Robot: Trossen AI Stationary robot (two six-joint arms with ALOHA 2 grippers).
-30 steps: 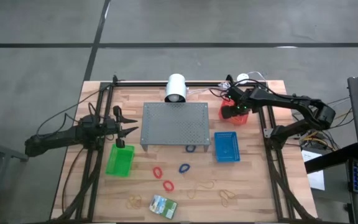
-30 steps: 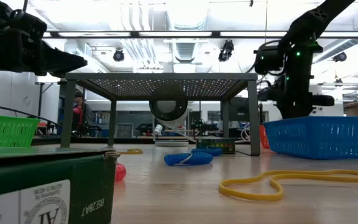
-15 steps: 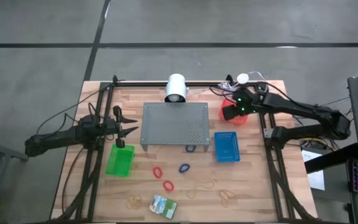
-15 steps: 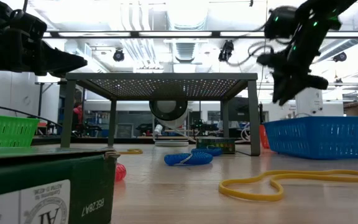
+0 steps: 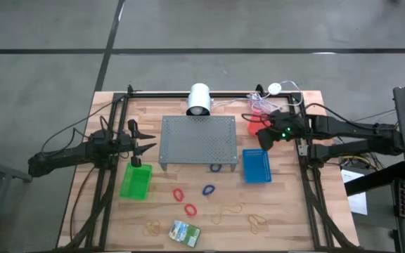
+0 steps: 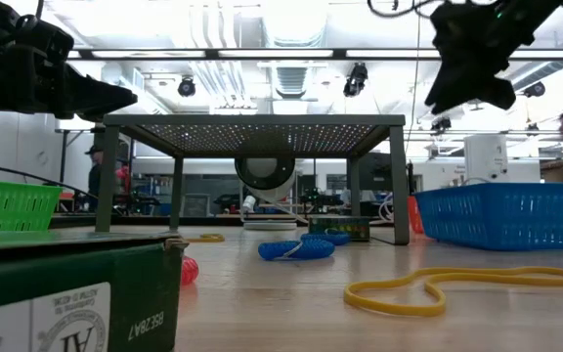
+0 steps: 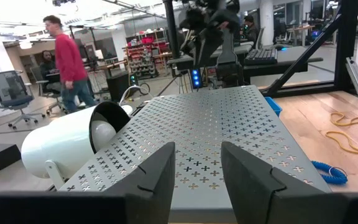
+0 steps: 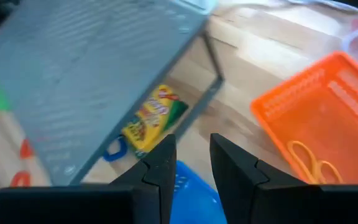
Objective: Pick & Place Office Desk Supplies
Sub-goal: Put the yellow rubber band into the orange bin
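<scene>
High view: right gripper (image 5: 264, 138) above gap between red basket (image 5: 256, 126) and blue basket (image 5: 256, 166); left gripper (image 5: 150, 147) waits beside grey stand (image 5: 197, 142). Red bands (image 5: 178, 193), blue band (image 5: 208, 190), tan rubber bands (image 5: 257, 222), crayon box (image 5: 185, 232) lie on front boards.

Low view: rubber band soft, light – pinch strand flat on wood.

Wrist views: both grippers empty, fingers apart – tan band already in red basket

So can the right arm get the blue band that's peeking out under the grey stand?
Probably yes. The right gripper hangs empty and raised near the blue basket. The blue band lies at the stand's front edge, reachable from that side.
</scene>
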